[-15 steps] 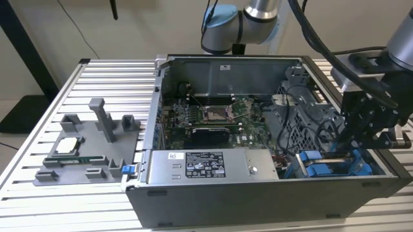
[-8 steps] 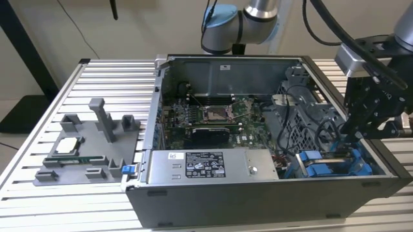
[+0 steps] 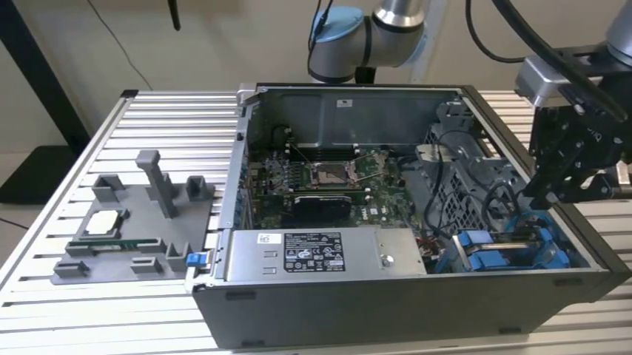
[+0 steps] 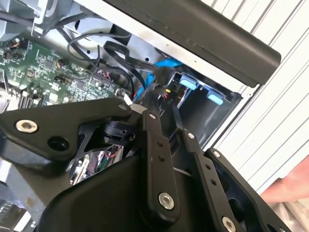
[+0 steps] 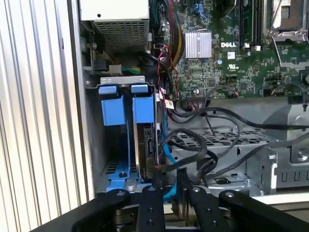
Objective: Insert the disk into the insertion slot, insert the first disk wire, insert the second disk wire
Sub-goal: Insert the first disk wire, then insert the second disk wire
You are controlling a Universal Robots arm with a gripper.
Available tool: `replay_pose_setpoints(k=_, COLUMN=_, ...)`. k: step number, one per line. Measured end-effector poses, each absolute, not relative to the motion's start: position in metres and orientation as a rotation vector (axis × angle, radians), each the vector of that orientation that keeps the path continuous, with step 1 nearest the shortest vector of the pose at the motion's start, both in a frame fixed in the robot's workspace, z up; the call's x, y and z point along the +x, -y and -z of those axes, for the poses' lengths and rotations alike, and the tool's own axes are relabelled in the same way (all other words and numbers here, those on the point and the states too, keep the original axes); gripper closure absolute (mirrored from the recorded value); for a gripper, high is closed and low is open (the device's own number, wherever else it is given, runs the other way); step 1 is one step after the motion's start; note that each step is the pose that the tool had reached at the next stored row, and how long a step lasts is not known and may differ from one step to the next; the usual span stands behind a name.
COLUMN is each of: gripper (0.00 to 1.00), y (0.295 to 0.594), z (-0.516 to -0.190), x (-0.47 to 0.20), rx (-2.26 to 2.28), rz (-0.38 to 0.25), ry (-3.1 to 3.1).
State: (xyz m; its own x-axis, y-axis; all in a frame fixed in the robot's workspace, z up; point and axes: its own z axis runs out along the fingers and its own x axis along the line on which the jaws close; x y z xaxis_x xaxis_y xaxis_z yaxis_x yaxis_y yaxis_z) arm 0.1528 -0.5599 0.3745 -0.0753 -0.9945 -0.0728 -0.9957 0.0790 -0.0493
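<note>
Grey sheet metal forms the open computer case (image 3: 395, 310), which lies on a slatted aluminium table (image 3: 59, 310) in the exterior view. The green motherboard (image 3: 316, 177) is in its middle and the black-labelled power supply (image 3: 316, 255) runs along the near wall. The insertion slot (image 3: 504, 250), marked by its blue plastic parts, sits in the case corner at the exterior view's right, just beside the power supply. The black gripper (image 3: 545, 194) hangs over that corner, above the slot. On the table at the exterior view's left, apart from the case, stands a grey fixture (image 3: 168, 229) carrying a processor (image 3: 103, 222) and a memory stick (image 3: 114, 243).

In the second wrist view the gripper (image 4: 164, 113) points into the same corner, toward a blue wire (image 4: 161, 65) and black wires (image 4: 118, 50) that run near the slot's blue tabs (image 4: 188, 83).

In the first wrist view the disk (image 5: 147, 145) stands on edge inside the insertion slot (image 5: 112, 159), behind a blue frame handle (image 5: 143, 108); a second blue handle (image 5: 112, 110) is just beside it. The blue wire (image 5: 166, 157) runs from beside the disk's exposed edge to the gripper (image 5: 170, 180), with the black wires (image 5: 190, 131) looped close by. The gripper is apart, not clamped on a wire
</note>
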Motion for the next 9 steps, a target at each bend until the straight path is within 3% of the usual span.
replay_pose_setpoints(k=9, gripper=0.0, y=0.556, z=-0.38, x=0.165, rx=-2.075, rz=-0.02, ry=-2.242)
